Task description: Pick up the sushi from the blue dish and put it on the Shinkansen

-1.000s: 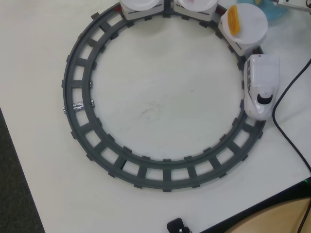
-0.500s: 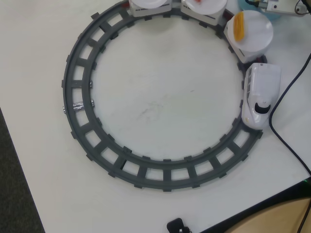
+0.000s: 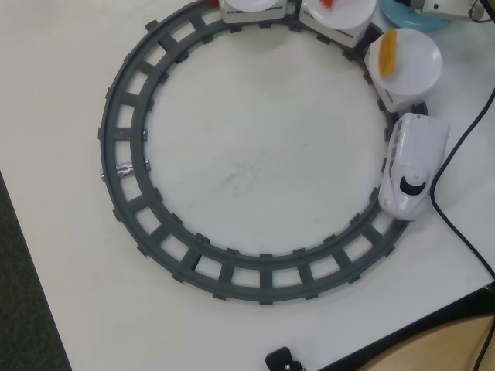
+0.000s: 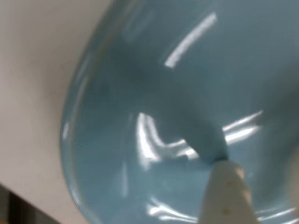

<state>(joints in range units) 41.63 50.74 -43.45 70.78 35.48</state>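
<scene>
White bench (image 3: 247,170) fills your overhead view, with dark floor along the left edge and a black cable (image 3: 456,154) down the right side. No readable writing, brand or label anywhere in either view.

Hand: you get both pale fingers (image 4: 226,196) in the wrist view, one low right, its tip touching the inner floor of the blue dish (image 4: 117,140). The other finger is a blur partly in frame at the right edge, with a gap between the two, so the hand is apart. Overhead, a sliver of white arm hardware (image 3: 448,8) sits at the top right corner over the dish (image 3: 402,17).

Sushi: not visible in the part of the dish your wrist view covers; that view is blurred and close, with glare streaks only.

Shinkansen (image 3: 414,166) sits on the grey circular track (image 3: 128,154) at the right, nose pointing toward the bottom of the overhead view. Behind it are 3 cars with white plates; the nearest plate (image 3: 410,62) carries a yellow-orange strip (image 3: 387,51), the next (image 3: 340,11) shows a bit of orange-red, the 3rd (image 3: 247,6) is cropped.
</scene>
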